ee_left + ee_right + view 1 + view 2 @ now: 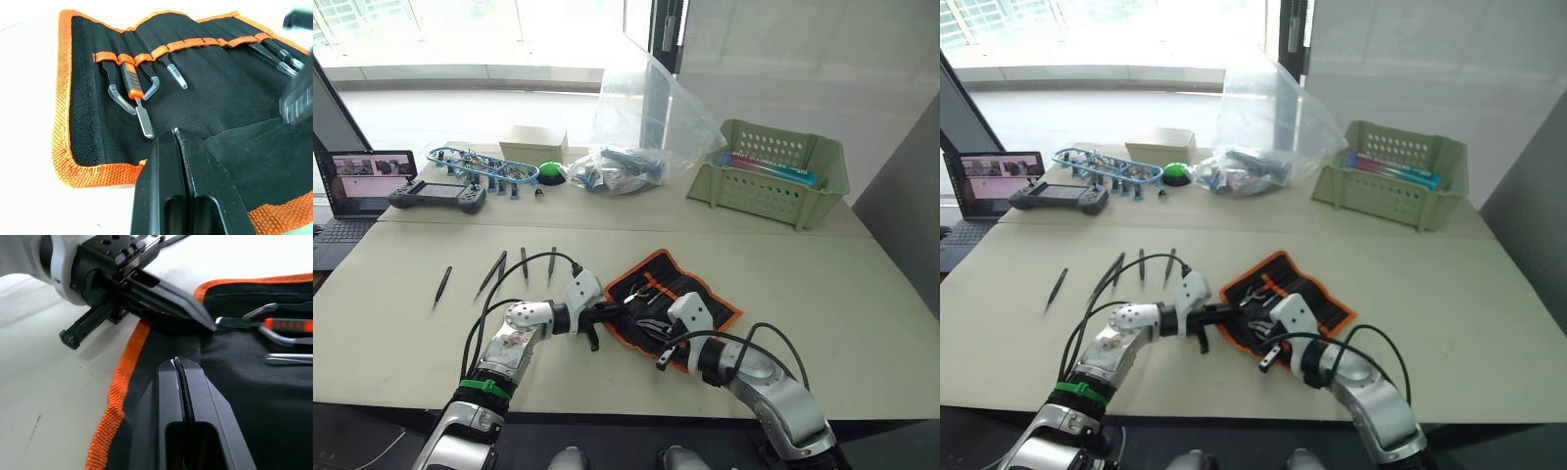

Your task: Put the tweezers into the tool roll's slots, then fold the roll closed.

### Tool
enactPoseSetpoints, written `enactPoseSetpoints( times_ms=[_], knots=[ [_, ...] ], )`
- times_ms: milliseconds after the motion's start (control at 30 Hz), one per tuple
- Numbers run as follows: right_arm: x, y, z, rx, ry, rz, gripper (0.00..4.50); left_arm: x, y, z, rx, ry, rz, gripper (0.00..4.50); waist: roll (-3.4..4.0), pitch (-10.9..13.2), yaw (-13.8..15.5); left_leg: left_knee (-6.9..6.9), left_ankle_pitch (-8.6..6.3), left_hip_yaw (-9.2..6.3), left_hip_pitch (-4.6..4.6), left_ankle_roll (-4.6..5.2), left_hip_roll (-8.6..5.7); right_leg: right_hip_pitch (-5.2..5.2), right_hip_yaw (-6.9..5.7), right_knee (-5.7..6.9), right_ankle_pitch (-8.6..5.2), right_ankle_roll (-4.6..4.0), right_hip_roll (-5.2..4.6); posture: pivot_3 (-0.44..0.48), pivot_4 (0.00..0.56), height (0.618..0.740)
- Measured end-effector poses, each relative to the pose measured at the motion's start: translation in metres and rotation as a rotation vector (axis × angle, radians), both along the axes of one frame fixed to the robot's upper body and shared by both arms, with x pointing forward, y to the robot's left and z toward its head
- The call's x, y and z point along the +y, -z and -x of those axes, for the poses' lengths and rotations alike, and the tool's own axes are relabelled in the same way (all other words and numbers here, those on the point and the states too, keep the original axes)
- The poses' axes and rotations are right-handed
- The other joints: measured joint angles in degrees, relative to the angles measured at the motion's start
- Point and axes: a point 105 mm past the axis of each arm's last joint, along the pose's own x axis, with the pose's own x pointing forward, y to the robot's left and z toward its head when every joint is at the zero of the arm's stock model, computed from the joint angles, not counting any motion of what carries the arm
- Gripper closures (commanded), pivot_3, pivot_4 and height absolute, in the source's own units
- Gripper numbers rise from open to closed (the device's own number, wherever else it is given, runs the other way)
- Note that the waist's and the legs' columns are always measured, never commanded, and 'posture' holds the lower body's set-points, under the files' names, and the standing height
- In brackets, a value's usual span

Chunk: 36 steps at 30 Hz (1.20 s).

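Four loose tweezers (pixel 494 273) lie on the open left part of the bench (pixel 862 294), well apart from the tool roll (pixel 671 304), with bare surface around them. The left tool (pixel 607 315), fingers pressed together, rests at the roll's near-left orange edge, its tip on the black fabric. The roll lies unfolded near the bench's front middle; its slots (pixel 181 45) already hold some tweezers and an orange-handled tool (pixel 135 90). The right tool (pixel 663 357), also pressed together, lies over the roll's near edge, just beside the left one. To the right, the bench is bare up to the green basket (pixel 773 171).
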Motion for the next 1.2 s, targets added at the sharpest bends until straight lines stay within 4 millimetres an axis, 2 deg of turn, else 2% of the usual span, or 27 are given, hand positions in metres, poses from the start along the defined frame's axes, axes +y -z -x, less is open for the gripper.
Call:
enactPoseSetpoints(
  times_ms=[167, 267, 567, 767, 867, 933, 1000, 1100, 1200],
  knots=[
    [-0.010, 0.024, 0.013, 0.072, -0.008, 0.059, 4.50, 0.002, 0.001, -0.001, 0.006, -0.008, -0.003, 4.47, -0.01, -0.06, -0.11, 0.02, 0.00, 0.03, 0.15, 0.00, 0.01, 0.11, 0.01, -0.01, -0.06, -0.09, -0.01, 0.000, 0.150, 0.740],
    [-0.015, 0.026, 0.017, 0.095, 0.003, 0.042, 4.50, 0.002, 0.002, -0.001, 0.007, -0.012, -0.003, 4.47, -0.06, -0.11, -0.10, 0.01, -0.01, 0.02, 0.33, -0.01, 0.04, 0.27, 0.00, -0.01, -0.21, -0.32, 0.01, 0.000, 0.150, 0.740],
    [-0.035, 0.028, 0.037, 0.101, 0.019, 0.074, 4.50, 0.003, 0.004, 0.000, 0.013, -0.017, -0.005, 4.47, -0.15, -0.24, -0.09, 0.01, -0.02, 0.01, 0.45, -0.01, 0.04, 0.46, -0.01, -0.09, -0.24, -0.34, -0.01, 0.000, 0.150, 0.740],
    [-0.042, 0.028, 0.043, 0.101, 0.030, 0.091, 4.50, 0.006, 0.004, -0.001, 0.012, -0.026, -0.007, 4.47, -0.22, -0.30, -0.18, 0.01, -0.02, 0.02, 0.54, -0.02, 0.06, 0.54, -0.01, -0.09, -0.24, -0.34, -0.01, 0.000, 0.150, 0.740],
    [-0.041, 0.020, 0.041, 0.089, 0.041, 0.036, 4.50, 0.007, 0.002, 0.000, 0.005, -0.032, 0.019, 4.47, -0.21, -0.26, -0.23, 0.01, -0.02, 0.02, 0.46, -0.01, 0.08, 0.44, -0.01, -0.07, -0.24, -0.34, 0.00, 0.000, 0.150, 0.740],
    [-0.040, 0.012, 0.038, 0.083, 0.060, -0.036, 4.50, 0.011, -0.003, 0.002, 0.005, -0.047, 0.071, 4.47, -0.19, -0.12, -0.44, 0.04, -0.01, 0.13, 0.15, 0.00, 0.11, 0.01, 0.05, 0.10, -0.14, -0.32, 0.00, 0.000, 0.150, 0.740],
    [-0.040, -0.012, 0.032, 0.018, 0.066, -0.107, 4.50, 0.015, -0.013, 0.004, 0.001, -0.049, 0.141, 4.47, -0.16, 0.16, -0.52, 0.15, 0.00, 0.11, -0.10, 0.01, 0.08, -0.25, 0.06, 0.37, 0.06, 0.02, 0.04, 0.000, 0.150, 0.740],
    [-0.042, -0.041, 0.026, -0.062, 0.078, -0.198, 4.50, 0.027, -0.041, 0.004, -0.032, -0.068, 0.266, 4.47, -0.26, 0.38, -0.29, 0.14, 0.00, -0.03, -0.16, 0.01, 0.08, -0.30, 0.02, 0.52, 0.00, -0.01, 0.13, 0.000, 0.150, 0.740],
    [-0.052, -0.055, 0.021, -0.091, 0.129, -0.259, 4.50, 0.053, -0.068, 0.005, -0.085, -0.106, 0.328, 4.47, -0.25, 0.39, -0.36, 0.12, -0.01, -0.04, -0.13, 0.00, 0.07, -0.30, 0.02, 0.57, -0.07, -0.02, 0.13, 0.000, 0.150, 0.740]
  ],
)
